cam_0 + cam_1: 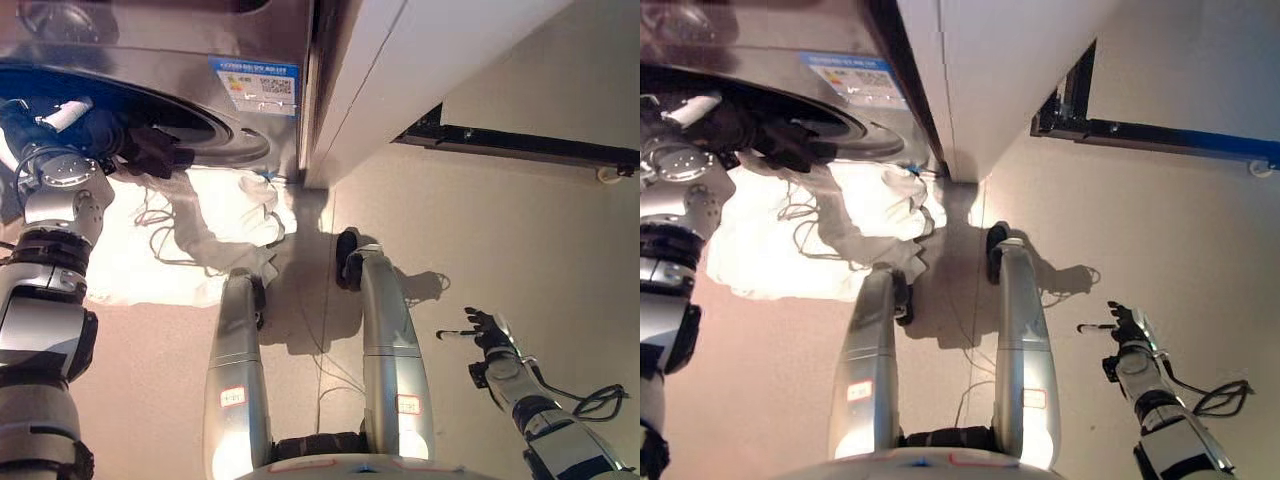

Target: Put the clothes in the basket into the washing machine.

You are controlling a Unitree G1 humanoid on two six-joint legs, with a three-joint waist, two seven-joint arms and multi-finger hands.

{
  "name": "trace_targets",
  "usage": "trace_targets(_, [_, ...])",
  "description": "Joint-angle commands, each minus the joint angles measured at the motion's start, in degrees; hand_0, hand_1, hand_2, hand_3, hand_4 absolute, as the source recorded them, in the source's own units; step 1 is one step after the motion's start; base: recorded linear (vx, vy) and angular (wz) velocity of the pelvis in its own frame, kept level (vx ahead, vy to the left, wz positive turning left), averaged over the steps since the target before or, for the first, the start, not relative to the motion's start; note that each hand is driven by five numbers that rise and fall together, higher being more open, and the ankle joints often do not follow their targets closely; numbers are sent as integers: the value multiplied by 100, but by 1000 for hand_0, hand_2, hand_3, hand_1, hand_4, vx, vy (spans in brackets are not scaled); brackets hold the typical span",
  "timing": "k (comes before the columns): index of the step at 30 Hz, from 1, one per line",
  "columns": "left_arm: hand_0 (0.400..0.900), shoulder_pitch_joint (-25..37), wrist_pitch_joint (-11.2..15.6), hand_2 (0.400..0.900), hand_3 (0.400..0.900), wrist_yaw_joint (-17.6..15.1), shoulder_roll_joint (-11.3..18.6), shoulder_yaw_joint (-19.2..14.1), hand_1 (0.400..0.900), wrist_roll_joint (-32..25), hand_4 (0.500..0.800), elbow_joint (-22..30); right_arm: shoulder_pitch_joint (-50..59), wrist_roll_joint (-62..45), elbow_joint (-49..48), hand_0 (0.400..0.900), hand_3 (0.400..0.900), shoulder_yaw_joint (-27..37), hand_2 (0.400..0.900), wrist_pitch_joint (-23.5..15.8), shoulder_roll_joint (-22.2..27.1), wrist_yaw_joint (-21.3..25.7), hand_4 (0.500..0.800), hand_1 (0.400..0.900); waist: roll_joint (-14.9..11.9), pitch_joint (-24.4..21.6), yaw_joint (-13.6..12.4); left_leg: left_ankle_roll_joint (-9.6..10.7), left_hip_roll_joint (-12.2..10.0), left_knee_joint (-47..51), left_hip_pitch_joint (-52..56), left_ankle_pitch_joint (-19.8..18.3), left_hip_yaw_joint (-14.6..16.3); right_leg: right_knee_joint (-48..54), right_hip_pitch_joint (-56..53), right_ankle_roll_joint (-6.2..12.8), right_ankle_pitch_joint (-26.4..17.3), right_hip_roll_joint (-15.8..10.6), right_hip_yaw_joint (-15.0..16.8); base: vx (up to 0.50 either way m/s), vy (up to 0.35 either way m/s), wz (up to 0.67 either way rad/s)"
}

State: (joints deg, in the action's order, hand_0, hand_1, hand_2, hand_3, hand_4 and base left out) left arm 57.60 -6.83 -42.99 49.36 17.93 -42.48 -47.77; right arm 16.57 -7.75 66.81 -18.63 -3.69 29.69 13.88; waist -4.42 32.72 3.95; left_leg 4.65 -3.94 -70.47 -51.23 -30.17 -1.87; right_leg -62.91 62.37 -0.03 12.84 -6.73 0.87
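Washing machine [150, 60], the largest element, fills the upper left of both eye views as a steel front with a dark round door opening, directly above and beyond the left hand. White cabinet side [400, 70] stands against the machine, far to the right of that hand. Floor [520, 230] spreads beneath everything and is the only surface near the right hand.

White clothes [225, 215] form a pale heap on the floor just below the left hand. No basket can be made out; whether the bright patch under the heap belongs to one cannot be told.

Left hand [150, 150] is raised at the lower lip of the door opening, its dark fingers curled around a dark garment. Right hand [490, 335] hangs low at the right, well apart from clothes and machine, fingers spread and holding nothing.

Step in hand, as judged: loading, with one garment held at the mouth of the drum and most of it in the door opening. The next move calls for carrying the hand deeper through the opening so the whole garment clears the lip before release.
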Motion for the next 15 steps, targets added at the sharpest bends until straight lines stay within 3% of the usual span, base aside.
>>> trace_targets(1, [400,743,185,400,400,8,806,420,400,666,500,578,-627,120,737,900,900,409,900,119,643,2,800,900,542,-685,289,-514,-133,774,-133,963,122,328,-940,-19,594,-111,142,65,52,-4])
trace_targets(4, [400,1067,43,400,400,51,896,707,400,564,500,642,-584,130,878,900,900,462,900,82,718,-76,800,900,590,-691,329,-519,-136,751,-119,915,170,340,-949,-2,587,-132,169,60,58,-7])
trace_targets(8, [400,1462,202,400,400,113,943,1084,400,294,500,637,-500,158,1014,900,900,532,900,8,860,-207,800,900,656,-669,415,-523,-115,684,-130,855,226,356,-913,4,561,-139,212,47,79,-10])
trace_targets(11, [400,1624,290,400,400,86,927,1175,400,70,500,678,-484,127,1069,900,900,550,900,9,878,-229,800,900,641,-634,441,-545,-118,553,-235,806,222,278,-811,-11,562,-133,216,25,39,-12])
trace_targets(14, [400,1713,357,400,400,258,895,1220,400,-173,500,626,-536,121,1133,900,900,600,900,-7,851,-223,800,900,578,-595,461,-597,-126,321,-448,720,186,127,-650,-26,571,-115,203,0,-9,-7])
trace_targets(15, [900,1747,325,900,900,358,883,1245,900,-241,800,618,-563,109,1147,900,900,623,900,-15,849,-219,800,900,556,-580,458,-623,-115,231,-528,678,169,61,-577,-34,578,-110,196,-6,-30,-4])
